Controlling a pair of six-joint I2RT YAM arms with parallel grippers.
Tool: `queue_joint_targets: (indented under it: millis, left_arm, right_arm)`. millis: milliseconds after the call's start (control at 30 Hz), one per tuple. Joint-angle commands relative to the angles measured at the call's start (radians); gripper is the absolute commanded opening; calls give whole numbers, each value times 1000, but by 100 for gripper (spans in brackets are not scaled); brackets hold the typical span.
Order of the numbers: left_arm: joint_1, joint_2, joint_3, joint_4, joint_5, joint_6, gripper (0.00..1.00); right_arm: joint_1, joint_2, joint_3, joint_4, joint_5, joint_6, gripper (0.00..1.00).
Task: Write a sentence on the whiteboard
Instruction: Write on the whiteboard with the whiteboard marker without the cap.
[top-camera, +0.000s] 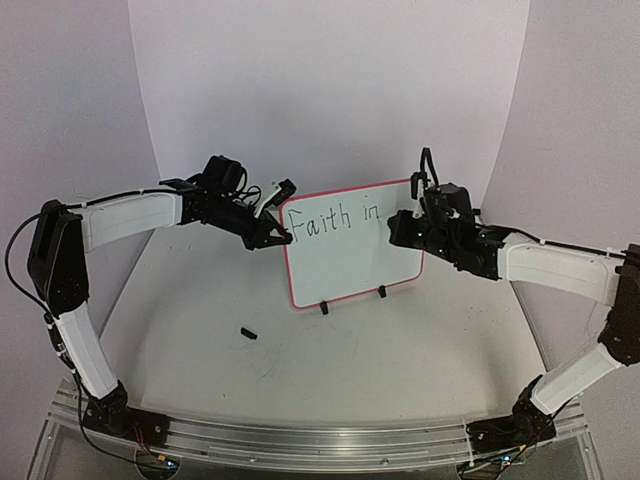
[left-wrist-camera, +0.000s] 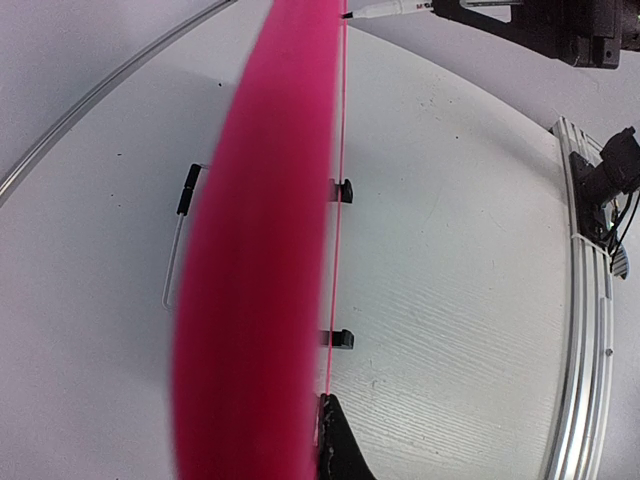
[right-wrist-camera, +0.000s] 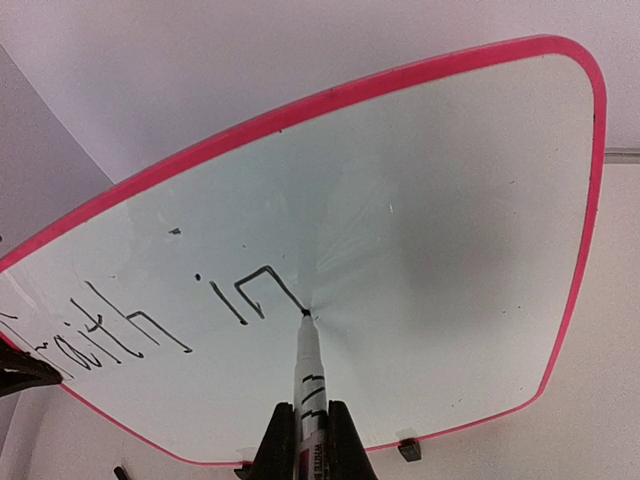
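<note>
at far left the left arm reaches in over the table, white links and a black wrist. left claw is closed together on the left edge of the whiteboard, clamped on its pink frame. from the left wrist view the frame runs edge-on right past the camera, blurred, with one black finger against it at the bottom. small black piece lies on the table in front of the board's lower left corner, apart from it, too small to tell what it is. whiteboard stands upright mid-table between the two arms, on two black feet. sentence sits along the top of the board, one line of thin dark strokes, reads "faith in". marker has a white barrel, its dark tip touching the board at the bottom end of the "n". right claw is clamped on the marker barrel, a finger on each side. right arm comes in from the right, wrist just beside the board's upper right corner. metal rail along the near edge holds both bases.
</note>
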Motion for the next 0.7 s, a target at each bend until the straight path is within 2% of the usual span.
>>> queue_joint_targets:
  millis: [0,167,267,433,667]
  left_arm:
    - [-5,20,-5,-94,-119,68,0]
    - [-5,20,-2,-97,-127,65,0]
    - [-6,21,-2,-98,-126,63,0]
    - [-7,18,0,-100,-124,61,0]
    - [-8,18,-2,-101,-128,58,0]
  right_arm:
    - [-4,-88,-18,19,-22,-12,0]
    - [-5,-254,-98,6,-59,-16,0]
    - [-5,-302,-120,-27,-120,-42,0]
    - [10,-261,-146,-28,-248,-31,0]
    - [163,-109,-146,124,-204,-12,0]
